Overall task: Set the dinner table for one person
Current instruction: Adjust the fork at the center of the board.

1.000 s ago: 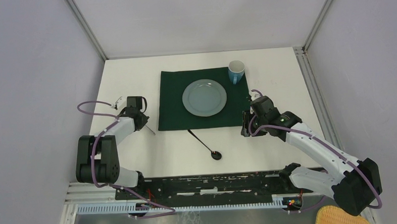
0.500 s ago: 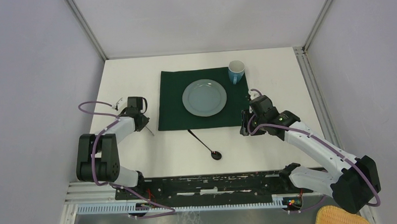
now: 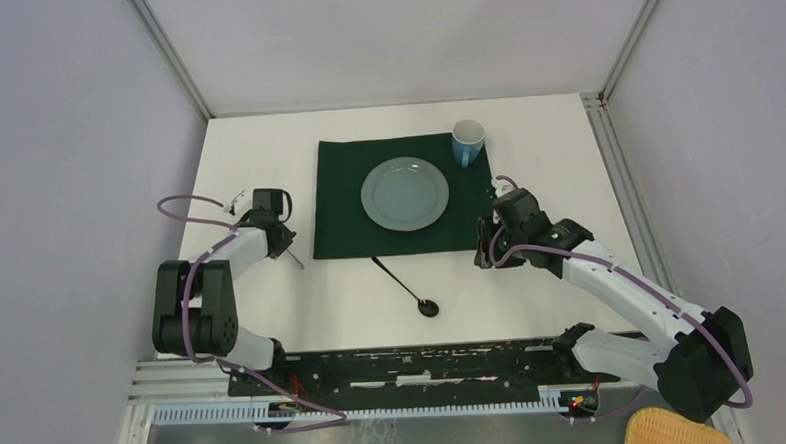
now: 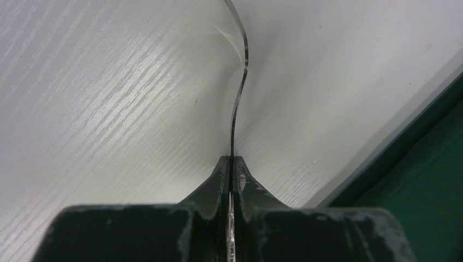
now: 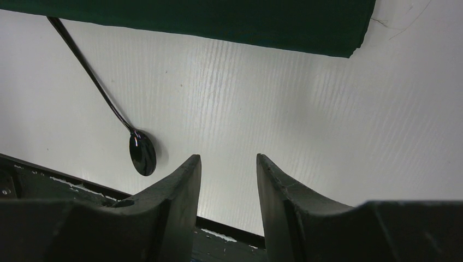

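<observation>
The white dinner table (image 3: 257, 168) carries a dark green cloth (image 3: 337, 184) with a grey-blue plate (image 3: 405, 192) in its middle and a blue mug (image 3: 468, 142) at its far right corner. A black spoon (image 3: 407, 286) lies on the table in front of the cloth; it also shows in the right wrist view (image 5: 109, 106). My left gripper (image 3: 282, 245) is shut on a thin metal utensil (image 4: 238, 93), seen edge-on, low over the table just left of the cloth. My right gripper (image 3: 485, 250) is open and empty by the cloth's near right corner.
Grey walls and metal rails close in the table on three sides. The black base rail (image 3: 425, 366) runs along the near edge. A wicker basket (image 3: 673, 432) sits off the table at the bottom right. The cloth edge (image 4: 431, 180) lies right of my left fingers.
Both arms have barely shifted. The left gripper still grips the thin utensil, and the right gripper stays open in the same place.
</observation>
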### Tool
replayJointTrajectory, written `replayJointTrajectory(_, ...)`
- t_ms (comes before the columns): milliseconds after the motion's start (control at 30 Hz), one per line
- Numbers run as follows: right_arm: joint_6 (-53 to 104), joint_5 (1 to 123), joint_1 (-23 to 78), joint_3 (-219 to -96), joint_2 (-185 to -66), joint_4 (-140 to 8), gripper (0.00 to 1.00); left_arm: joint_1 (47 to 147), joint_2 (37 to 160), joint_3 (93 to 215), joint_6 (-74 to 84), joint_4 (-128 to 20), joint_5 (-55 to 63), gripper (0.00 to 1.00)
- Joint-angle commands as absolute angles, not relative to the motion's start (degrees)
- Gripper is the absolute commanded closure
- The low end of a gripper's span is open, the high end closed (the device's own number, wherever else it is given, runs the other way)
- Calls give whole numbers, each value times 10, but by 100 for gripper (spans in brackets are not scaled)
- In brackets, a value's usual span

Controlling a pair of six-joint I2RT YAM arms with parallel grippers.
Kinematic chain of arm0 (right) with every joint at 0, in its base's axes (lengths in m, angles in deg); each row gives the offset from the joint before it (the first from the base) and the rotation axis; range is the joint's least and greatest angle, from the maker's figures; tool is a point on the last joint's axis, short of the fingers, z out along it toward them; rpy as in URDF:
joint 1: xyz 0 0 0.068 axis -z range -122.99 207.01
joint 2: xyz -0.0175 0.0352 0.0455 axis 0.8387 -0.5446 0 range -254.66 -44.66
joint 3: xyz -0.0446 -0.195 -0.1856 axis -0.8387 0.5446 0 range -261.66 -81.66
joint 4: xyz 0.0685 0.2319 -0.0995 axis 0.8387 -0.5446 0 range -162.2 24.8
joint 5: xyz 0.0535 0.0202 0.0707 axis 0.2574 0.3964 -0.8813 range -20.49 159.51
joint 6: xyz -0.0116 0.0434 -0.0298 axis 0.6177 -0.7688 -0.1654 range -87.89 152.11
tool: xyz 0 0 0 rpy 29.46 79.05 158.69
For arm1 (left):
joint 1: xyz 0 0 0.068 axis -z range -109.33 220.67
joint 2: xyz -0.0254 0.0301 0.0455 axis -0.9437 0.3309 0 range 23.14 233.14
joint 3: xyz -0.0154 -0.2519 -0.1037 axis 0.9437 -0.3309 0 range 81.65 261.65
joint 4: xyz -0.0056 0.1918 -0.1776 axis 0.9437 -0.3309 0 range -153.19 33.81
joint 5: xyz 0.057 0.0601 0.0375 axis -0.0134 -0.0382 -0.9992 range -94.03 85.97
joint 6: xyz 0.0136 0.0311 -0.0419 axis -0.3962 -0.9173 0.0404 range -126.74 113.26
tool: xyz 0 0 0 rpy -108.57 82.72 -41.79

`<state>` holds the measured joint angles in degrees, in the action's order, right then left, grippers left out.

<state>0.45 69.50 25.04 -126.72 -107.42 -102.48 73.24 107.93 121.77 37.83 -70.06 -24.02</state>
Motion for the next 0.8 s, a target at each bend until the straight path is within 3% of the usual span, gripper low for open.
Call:
replayJointTrajectory(0,-1,697,253,-1264,-1075,-1004,52,729,1097,1262,347,-718,-259,98)
replayJointTrajectory(367,-17,679,253,-1250,-1083,-976,52,730,1157,1393,287,-868,-338,98)
replayJointTrajectory(767,-19,675,253,-1249,-1089,-966,52,735,1218,1423,258,-906,-362,98)
